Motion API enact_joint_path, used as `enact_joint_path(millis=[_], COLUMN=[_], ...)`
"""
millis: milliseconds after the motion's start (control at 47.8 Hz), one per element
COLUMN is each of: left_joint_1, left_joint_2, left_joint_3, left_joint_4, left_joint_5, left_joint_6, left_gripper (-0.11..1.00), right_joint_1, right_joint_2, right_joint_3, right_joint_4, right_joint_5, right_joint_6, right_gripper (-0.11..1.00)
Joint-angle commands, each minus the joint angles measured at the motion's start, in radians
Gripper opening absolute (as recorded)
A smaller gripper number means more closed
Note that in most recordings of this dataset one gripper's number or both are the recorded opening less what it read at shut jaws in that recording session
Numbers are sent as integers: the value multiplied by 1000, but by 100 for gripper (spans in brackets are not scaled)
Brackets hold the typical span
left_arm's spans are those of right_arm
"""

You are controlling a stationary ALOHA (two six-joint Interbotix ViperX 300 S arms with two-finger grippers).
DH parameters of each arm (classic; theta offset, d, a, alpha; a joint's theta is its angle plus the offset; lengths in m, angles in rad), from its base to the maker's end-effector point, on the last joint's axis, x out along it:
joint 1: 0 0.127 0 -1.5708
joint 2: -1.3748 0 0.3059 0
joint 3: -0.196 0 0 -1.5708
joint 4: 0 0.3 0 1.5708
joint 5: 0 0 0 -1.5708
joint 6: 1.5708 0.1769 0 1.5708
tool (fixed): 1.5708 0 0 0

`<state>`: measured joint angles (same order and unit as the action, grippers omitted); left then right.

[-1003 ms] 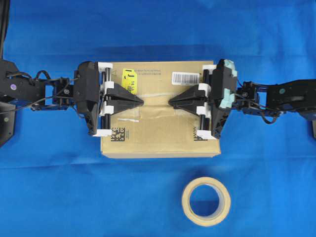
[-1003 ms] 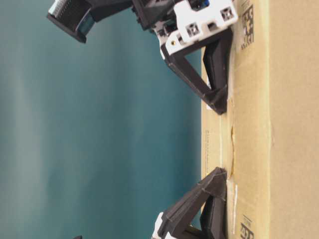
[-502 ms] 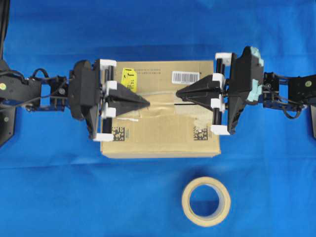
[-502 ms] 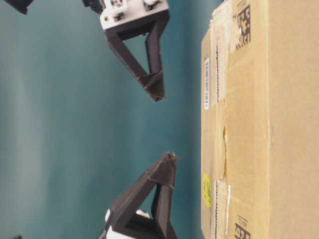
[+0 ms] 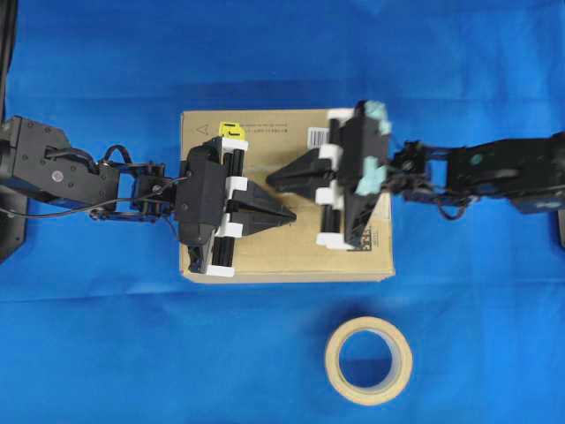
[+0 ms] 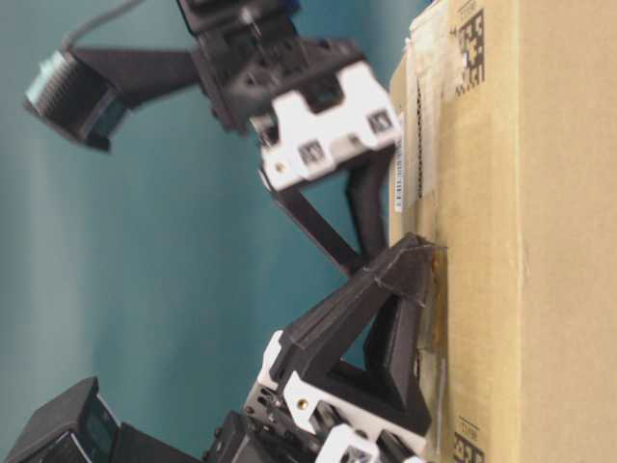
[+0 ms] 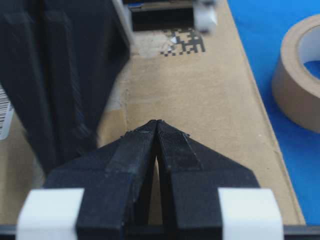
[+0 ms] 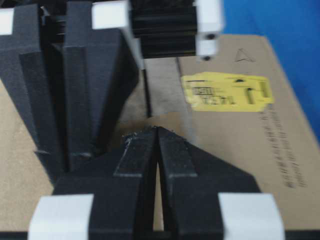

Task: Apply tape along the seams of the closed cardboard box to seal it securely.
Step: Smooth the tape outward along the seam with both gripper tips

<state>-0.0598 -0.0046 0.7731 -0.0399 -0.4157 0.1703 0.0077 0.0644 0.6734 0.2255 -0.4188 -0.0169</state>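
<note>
The cardboard box lies mid-table, its yellow sticker at the overhead view's left end. My left gripper is shut and empty, with its tip on the box top near the middle, as the left wrist view also shows. My right gripper is shut and empty too, its tip just past the left one's; the right wrist view shows it as well. In the table-level view the left tip meets the box top and the right one is above it. The tape piece shows partly beside the tips. A short stretch of the seam is visible; the rest is hidden.
The beige tape roll lies flat on the blue cloth in front of the box and shows in the left wrist view. A white barcode label and a black square code mark the box top.
Both grippers, raised and apart half a second ago, have moved inward and come down over the middle of the box top, with their tips now overlapping.
</note>
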Motion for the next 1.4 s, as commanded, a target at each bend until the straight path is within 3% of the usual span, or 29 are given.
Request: enact_joint_path(millis=[0,397,690,1024,1233,1380], left_joint_1=[9,66,75,77,77,71], left_joint_2=[-6,14,-11,-31,-61,-146], left_joint_3=[-6,89,163,221,196,144], left_joint_4=[0,-3,-5,-5,-5,-5], left_joint_5=[-12,-61,-69,-67,-60,-3], left_joint_6=[-2,-38,-69,-121,-138,-132], left_gripper=[0,0,0,0,0,0], right_joint_1=[15,25,43,63,63,63], right_joint_2=[8,11,-52,-89,-127,-225], right_joint_3=[-34,52,160,218,212,201], right_joint_4=[-2,34,51,67,67,66], right_joint_5=[2,2,2,-2,-3,12], right_joint_6=[-2,14,20,21,15,2], right_gripper=[1,1,1,1,1,1])
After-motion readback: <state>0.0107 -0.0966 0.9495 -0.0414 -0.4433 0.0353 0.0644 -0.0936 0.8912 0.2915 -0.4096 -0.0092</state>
